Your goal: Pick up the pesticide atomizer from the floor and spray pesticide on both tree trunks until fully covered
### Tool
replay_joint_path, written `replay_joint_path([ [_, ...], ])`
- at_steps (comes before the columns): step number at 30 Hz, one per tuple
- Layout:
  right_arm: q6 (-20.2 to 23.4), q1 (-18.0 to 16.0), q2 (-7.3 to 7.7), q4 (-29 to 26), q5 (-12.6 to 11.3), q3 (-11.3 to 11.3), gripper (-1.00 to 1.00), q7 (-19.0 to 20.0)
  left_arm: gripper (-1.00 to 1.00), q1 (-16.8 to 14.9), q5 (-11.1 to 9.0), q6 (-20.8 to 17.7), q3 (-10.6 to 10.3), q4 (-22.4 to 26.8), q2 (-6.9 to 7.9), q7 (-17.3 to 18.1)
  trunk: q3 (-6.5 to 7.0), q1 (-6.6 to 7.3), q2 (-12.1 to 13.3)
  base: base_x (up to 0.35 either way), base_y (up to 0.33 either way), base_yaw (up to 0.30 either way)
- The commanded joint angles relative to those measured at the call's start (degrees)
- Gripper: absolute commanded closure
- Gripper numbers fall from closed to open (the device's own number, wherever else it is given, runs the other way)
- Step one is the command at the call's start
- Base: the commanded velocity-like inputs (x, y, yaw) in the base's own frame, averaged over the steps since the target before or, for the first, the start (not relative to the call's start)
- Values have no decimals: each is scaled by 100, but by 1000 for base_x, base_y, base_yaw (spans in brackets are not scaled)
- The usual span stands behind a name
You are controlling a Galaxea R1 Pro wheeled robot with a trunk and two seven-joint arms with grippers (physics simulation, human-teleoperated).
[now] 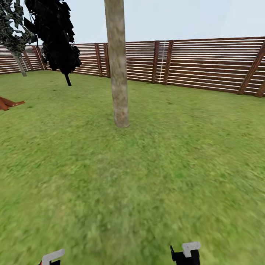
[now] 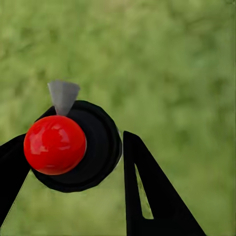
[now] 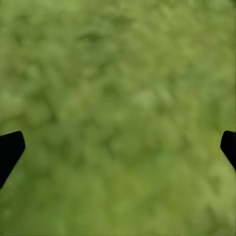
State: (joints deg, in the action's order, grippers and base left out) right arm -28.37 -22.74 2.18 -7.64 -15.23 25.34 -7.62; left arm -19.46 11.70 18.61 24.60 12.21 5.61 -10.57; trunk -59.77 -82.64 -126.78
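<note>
Ahead, through the head camera, I have one thick grey-beige tree trunk standing upright on the grass lawn, rooted a little left of centre and well apart from the robot; its crown is cut off by the top of the frame. Behind it a brown horizontal-slat fence runs across the whole background. At the far left I note a dark blocky conifer leaning over the lawn, a paler tree beside it near the fence, and a reddish-brown object lying at the edge of the grass; I cannot identify it. At the bottom edge of the head view, grey and black parts of each arm's end are just visible, left and right, both low over the grass. On the left wrist camera I see the left gripper with its two black fingers spread either side of the pesticide atomizer: a round black body with a glossy red ball on it and a small grey cone-shaped nozzle. One finger overlaps the body, the other stands just beside it; the grip appears closed on it and it sits above the blurred grass. On the right wrist camera the right gripper shows only its two black fingertips at opposite edges, spread wide, with nothing but lawn between them.
</note>
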Motion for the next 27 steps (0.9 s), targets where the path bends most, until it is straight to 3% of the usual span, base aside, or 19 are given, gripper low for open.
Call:
replay_joint_path([
  [1,-10,-2,2,-1,-33,51,-100,-29,100,-5,61,20,28,-8,0,-23,-4,-3,-2,340,77,0],
  [27,-11,-2,-1,-10,-40,50,-100,-29,100,-5,62,-9,27,-14,-5,28,-4,-3,-2,340,44,0],
])
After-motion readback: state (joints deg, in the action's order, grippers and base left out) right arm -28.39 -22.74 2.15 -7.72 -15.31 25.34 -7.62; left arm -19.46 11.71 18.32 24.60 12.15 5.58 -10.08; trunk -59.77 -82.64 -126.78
